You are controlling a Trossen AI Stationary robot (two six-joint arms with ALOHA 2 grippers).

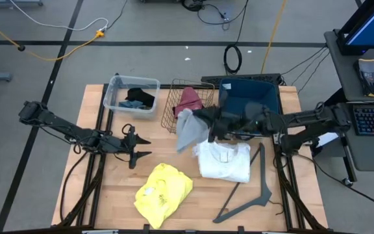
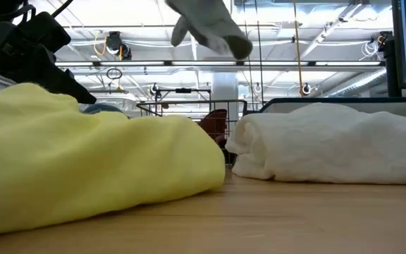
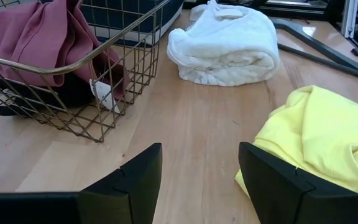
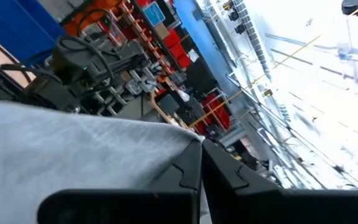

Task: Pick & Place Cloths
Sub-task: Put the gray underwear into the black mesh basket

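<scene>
The right end effector (image 1: 208,130) is clenched on a grey cloth (image 1: 188,130), holding it lifted beside the wire basket (image 1: 172,112): a carry step, so next comes release over a container. The left end effector (image 1: 141,147) waits released above the desk (image 1: 109,195)

My right gripper (image 4: 201,163) is black, clamped on a plain light grey cloth (image 1: 187,130). My left gripper (image 1: 137,146) is black too. Yellow cloth (image 1: 163,185) is bright and plain, with a small pale print. White cloth (image 1: 224,160) is plain. Maroon cloth (image 1: 188,99) sits in the brass-coloured wire basket (image 1: 171,114). Clear bin (image 1: 117,85) holds black and teal-blue pieces. Dark navy bin (image 1: 249,97). Dark grey hanger (image 1: 263,198). Light wood table (image 1: 109,188).
</scene>
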